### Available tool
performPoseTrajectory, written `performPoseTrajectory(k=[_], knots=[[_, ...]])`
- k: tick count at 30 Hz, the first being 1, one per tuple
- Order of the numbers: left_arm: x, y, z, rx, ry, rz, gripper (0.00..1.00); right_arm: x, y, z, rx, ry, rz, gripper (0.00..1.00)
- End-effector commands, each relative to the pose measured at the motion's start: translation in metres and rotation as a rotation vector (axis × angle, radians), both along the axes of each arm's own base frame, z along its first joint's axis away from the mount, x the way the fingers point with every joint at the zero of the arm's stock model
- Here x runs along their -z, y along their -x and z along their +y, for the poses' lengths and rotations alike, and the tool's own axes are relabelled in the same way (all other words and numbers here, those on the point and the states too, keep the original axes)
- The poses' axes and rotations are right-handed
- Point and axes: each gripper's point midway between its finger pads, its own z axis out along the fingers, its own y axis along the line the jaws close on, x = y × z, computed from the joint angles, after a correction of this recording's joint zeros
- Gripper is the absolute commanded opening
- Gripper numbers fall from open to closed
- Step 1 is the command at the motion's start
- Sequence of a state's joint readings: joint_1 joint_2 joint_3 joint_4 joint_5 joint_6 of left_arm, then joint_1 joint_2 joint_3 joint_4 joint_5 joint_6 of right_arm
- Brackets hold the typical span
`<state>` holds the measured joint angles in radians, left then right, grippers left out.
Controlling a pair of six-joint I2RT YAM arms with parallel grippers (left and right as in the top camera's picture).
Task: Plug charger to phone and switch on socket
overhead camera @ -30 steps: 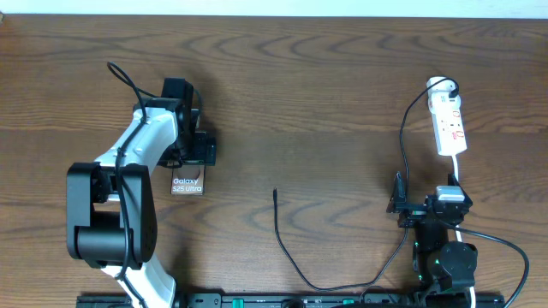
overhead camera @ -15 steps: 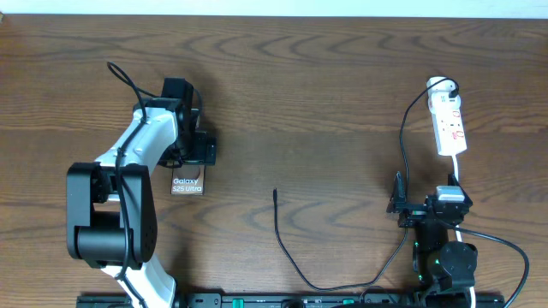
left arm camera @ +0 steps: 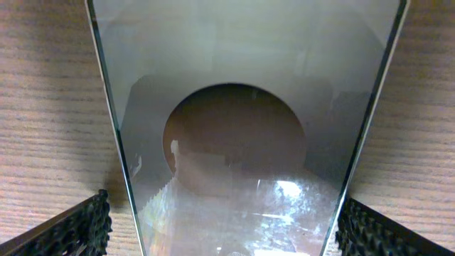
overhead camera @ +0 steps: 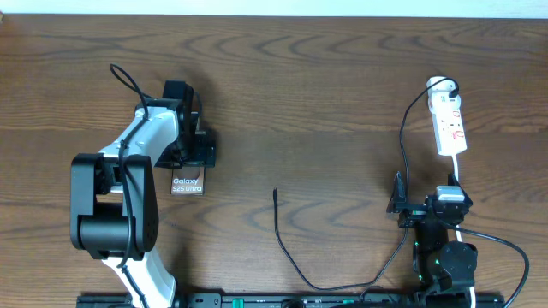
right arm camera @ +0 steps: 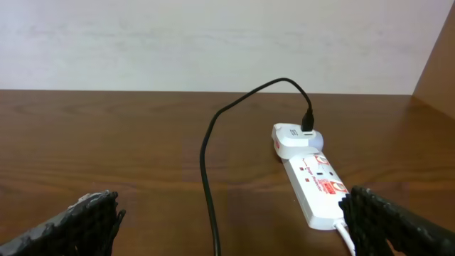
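The phone (overhead camera: pixel 188 183) lies on the wooden table at the left, its white "Galaxy S25 Ultra" strip toward the front. My left gripper (overhead camera: pixel 193 151) is low over its far part, open, a finger on each side with a small gap. In the left wrist view (left arm camera: pixel 224 227) the glossy phone screen (left arm camera: pixel 242 107) fills the frame. The charger cable's plug tip (overhead camera: pixel 275 193) lies loose mid-table. The cable (right arm camera: pixel 207 171) curves along the front and up to a white adapter (right arm camera: pixel 295 139) in the socket (overhead camera: pixel 449 124) at the far right. My right gripper (overhead camera: pixel 428 207) is open and empty in front of the socket (right arm camera: pixel 320 186).
The socket's white cord (overhead camera: pixel 458 171) runs back toward the right arm. The table's back edge meets a pale wall (right arm camera: pixel 213 43). A black rail (overhead camera: pixel 291 300) runs along the front edge.
The left arm has shifted very slightly over the phone. The phone, the cable and the right arm have not moved.
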<state>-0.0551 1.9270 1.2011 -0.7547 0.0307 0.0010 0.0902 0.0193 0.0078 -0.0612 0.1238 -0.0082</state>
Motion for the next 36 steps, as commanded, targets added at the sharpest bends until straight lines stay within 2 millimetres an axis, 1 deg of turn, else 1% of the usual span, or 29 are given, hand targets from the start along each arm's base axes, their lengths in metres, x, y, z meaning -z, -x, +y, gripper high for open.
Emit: performPoseTrajectory(k=[1,6,12,18,36], knots=[[0.008,0.004,0.004,0.002,-0.015,0.022,0.98,0.001,0.0,0.003,-0.012,0.008,0.003,0.99],[0.009,0.006,0.004,0.002,-0.014,0.028,0.98,0.001,0.0,0.002,-0.011,0.008,0.003,0.99],[0.016,0.016,0.004,0.002,-0.014,0.052,0.98,0.002,0.0,0.003,-0.012,0.008,0.004,0.99],[0.023,0.022,-0.007,0.025,0.053,0.059,0.98,0.001,0.0,0.002,-0.011,0.008,0.003,0.99],[0.023,0.024,-0.007,0.027,0.052,0.065,0.98,0.001,0.0,0.003,-0.012,0.008,0.003,0.99]])
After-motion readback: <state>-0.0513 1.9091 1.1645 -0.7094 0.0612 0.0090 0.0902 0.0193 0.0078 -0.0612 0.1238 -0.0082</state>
